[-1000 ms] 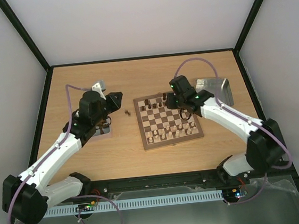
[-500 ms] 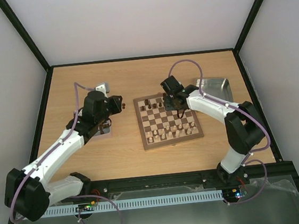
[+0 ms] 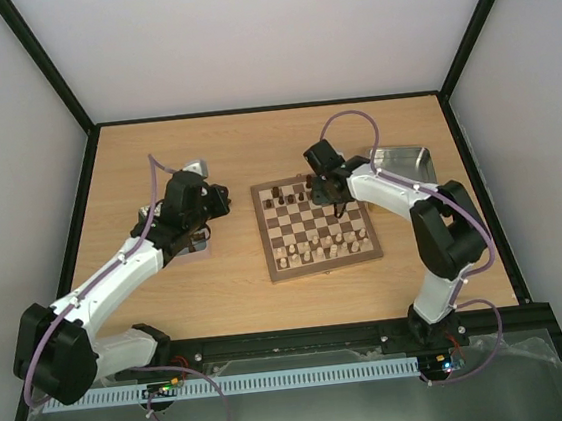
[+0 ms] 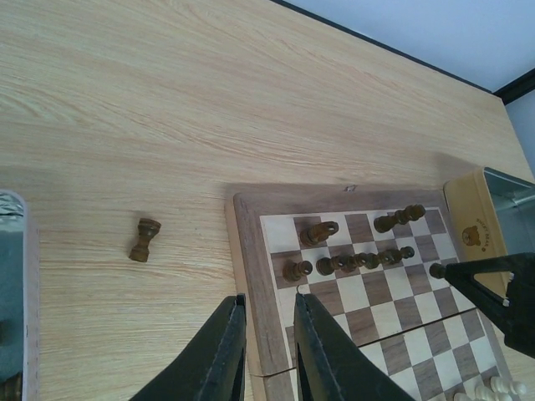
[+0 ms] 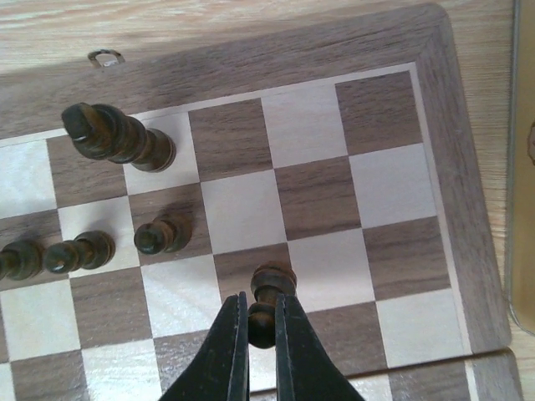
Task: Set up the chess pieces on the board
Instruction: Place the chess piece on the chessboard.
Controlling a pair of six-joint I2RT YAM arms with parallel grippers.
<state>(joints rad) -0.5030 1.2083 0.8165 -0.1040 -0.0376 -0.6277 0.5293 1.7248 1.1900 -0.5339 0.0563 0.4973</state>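
Clamped shut on the head of a dark pawn, the right gripper holds it upright over the far right part of the board. I cannot tell whether the pawn's foot touches the wood. It hangs just near and to the right of the standing pawns, which line the second row from the far edge. A taller dark piece stands in the back row beyond them, and the squares to the right in both rows are bare. The left gripper hovers over the worktop left of the board, its jaws a little apart with nothing between them. A rook lies on its side on the worktop, left of the board and clear of it. The cream pieces stand along the near rows. The step in hand looks to be seating this pawn to extend the dark pawn row rightward, and much of the dark side is yet to be filled. The next move seems to call for carrying the pawn a touch farther, onto the free square beside the last standing pawn. It would then be lowered until it sits flat, and the jaws parted without nudging its neighbour. The rook will probably want a grip across its waist, then turning upright before it goes to a far corner.
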